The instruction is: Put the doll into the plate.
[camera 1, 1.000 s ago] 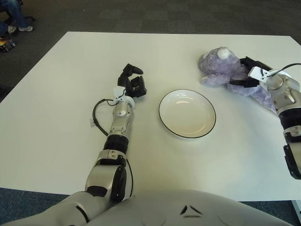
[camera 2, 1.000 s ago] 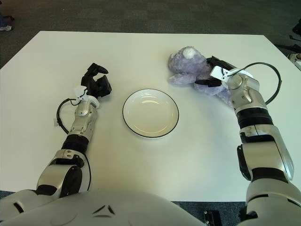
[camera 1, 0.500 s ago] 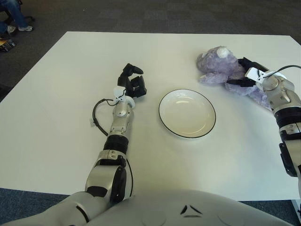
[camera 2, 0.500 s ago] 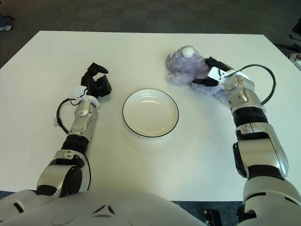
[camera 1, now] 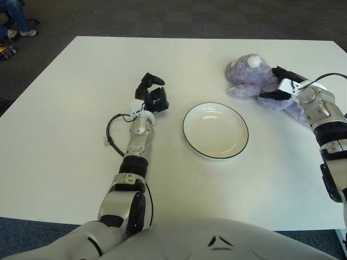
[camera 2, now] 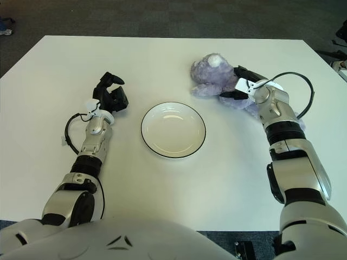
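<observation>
A purple plush doll [camera 1: 250, 75] with a white tail lies on the white table, up and to the right of the plate. My right hand [camera 1: 276, 85] has its dark fingers curled around the doll's body from the right side. The white plate [camera 1: 216, 130] with a dark rim sits empty in the middle of the table. My left hand [camera 1: 153, 95] shows left of the plate, fingers curled, holding nothing.
The white table [camera 1: 70, 108] spans most of the view, with dark carpet beyond its far edge. A black cable [camera 1: 111, 135] loops beside my left forearm. A person's legs [camera 1: 16, 19] show at the far left corner.
My right hand has slid the doll a little to the left. My left hand has not moved.
</observation>
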